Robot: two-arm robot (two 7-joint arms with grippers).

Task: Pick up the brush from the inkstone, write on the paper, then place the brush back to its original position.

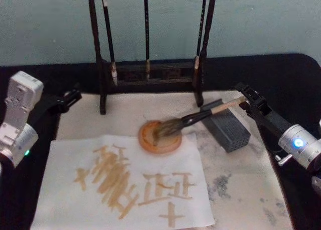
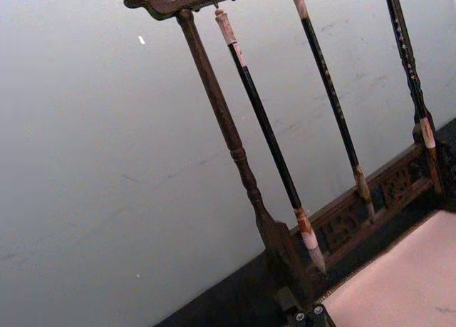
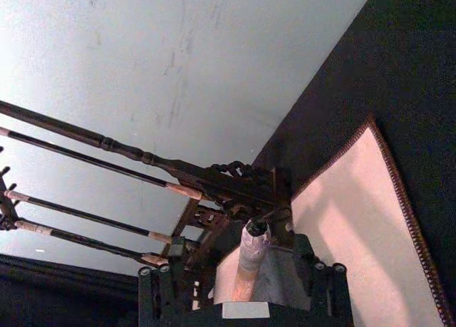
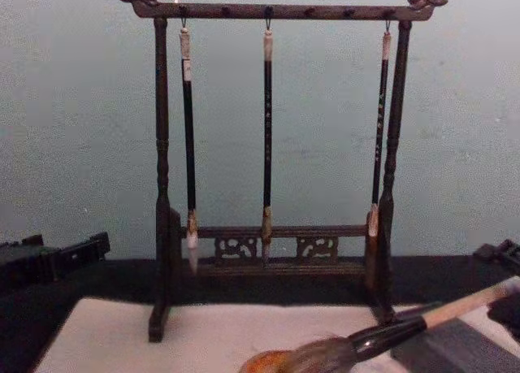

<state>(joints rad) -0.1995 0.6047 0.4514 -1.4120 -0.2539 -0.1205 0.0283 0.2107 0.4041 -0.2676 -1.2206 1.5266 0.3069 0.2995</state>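
Now the brush (image 1: pixel 200 117) lies near the middle of the table (image 1: pixel 296 79). Its bushy hairs sit on the round orange inkstone (image 1: pixel 150 145) and its black shaft rests on a grey block (image 1: pixel 230 132). The pale end of the handle points to the right edge of the table, and the right gripper (image 1: pixel 249 100) is there. In the right wrist view the handle runs between the two fingers (image 3: pixel 313 284) with a gap on each side. So I think this gripper has not gripped yet and is about to close on the handle.

The paper (image 1: pixel 65 200) lies by the near left corner of the table and already has tan writing on it. The job is just starting; what is left is to grip the brush, lift it, write and put it back. To do that well, the right gripper should close on the handle and lift the brush. Until it grips, it must not bump the handle, so the hairs stay on the inkstone and the shaft stays on the block.

The left gripper (image 1: pixel 70 97) waits by the left edge, and I cannot tell if it is open or closed.

I count one thick brush, one inkstone, one grey block, one sheet of paper, one pale mat (image 1: pixel 241 175), one wooden brush stand (image 4: pixel 162 186) near the far edge, and three slim brushes (image 4: pixel 267 129) hanging on it.
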